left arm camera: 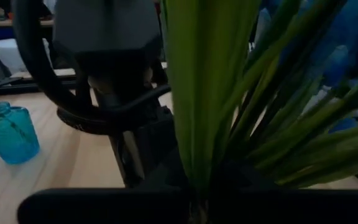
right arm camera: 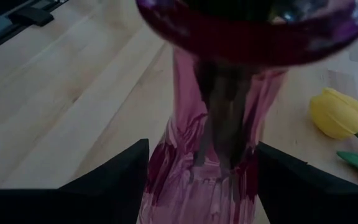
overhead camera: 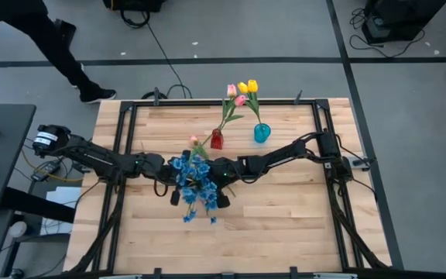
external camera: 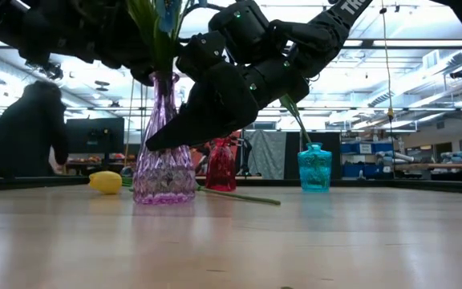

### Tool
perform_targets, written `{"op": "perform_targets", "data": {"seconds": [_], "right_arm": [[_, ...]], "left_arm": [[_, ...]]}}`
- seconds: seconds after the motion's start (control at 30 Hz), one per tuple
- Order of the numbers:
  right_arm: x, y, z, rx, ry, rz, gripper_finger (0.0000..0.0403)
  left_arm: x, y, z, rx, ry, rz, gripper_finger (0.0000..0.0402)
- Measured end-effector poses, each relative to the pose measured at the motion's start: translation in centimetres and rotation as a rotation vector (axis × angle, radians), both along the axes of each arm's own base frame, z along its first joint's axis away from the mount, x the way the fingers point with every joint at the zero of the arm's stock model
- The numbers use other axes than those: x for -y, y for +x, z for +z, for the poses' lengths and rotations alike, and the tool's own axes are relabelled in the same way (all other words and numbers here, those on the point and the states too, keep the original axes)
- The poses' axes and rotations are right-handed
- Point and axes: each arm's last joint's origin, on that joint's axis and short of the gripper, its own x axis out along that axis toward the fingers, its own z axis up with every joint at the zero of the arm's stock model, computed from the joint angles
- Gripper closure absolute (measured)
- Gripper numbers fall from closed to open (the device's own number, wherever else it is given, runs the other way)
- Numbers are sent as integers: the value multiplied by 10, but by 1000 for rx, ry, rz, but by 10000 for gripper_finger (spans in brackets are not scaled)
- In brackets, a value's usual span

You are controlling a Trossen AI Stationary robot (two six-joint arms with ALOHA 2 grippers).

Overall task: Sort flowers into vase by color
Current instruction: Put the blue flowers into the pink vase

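A bunch of blue flowers [overhead camera: 194, 184] on green stems [left arm camera: 210, 93] stands in a clear purple vase [external camera: 164, 164] at mid-table. My left gripper [overhead camera: 169, 167] comes in from the table's left and is shut on the stems. My right gripper [right arm camera: 202, 158] reaches in from the right, its fingers on either side of the vase's body. Pink tulips [overhead camera: 235, 95] stand in a red vase [overhead camera: 216, 140]. Yellow tulips [overhead camera: 248, 86] stand in a blue vase [overhead camera: 262, 132]. One yellow tulip [external camera: 105, 182] lies on the table left of the purple vase. My left gripper pinches the bunch of green stems and leaves [left arm camera: 194, 186] below the blossoms, coming in nearly level from the table's left. The bunch hides the fingertips. The stems run down into the purple vase. My right gripper has the purple vase's body [right arm camera: 204, 180] between its two fingers [right arm camera: 114, 177], just below the neck. It slants down from the table's right. The vase stands upright with its base on the table.
A loose green stem [external camera: 239, 197] lies on the table right of the purple vase. The red and blue vases stand toward the far edge. A person [external camera: 26, 128] stands beyond the table's far left. The near half of the wooden table [overhead camera: 285, 225] is bare.
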Motion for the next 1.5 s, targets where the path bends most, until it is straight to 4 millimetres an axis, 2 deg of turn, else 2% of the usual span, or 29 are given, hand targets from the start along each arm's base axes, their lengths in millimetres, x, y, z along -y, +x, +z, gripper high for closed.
{"op": "perform_targets", "data": {"seconds": [0.6, 0.77, 0.9, 1.03, 1.17, 1.5], "right_arm": [[0, 0, 0, -1, 5, -3, 133], [0, 0, 0, -3, 9, 0, 133], [0, 0, 1, -2, 14, 1, 133], [0, 0, 1, 7, 13, -5, 133], [1, 1, 3, 26, 9, -7, 133], [1, 4, 6, 80, 9, -6, 133]], "left_arm": [[0, -1, -6, -69, -19, -19, 363], [0, -2, -7, -72, -28, -8, 309], [-1, -8, 0, -48, -22, 1, 244], [-5, -16, 8, -40, -12, 40, 201], [-6, -22, 16, -18, 2, 56, 185], [-8, -34, 33, 68, 17, 56, 183]]}}
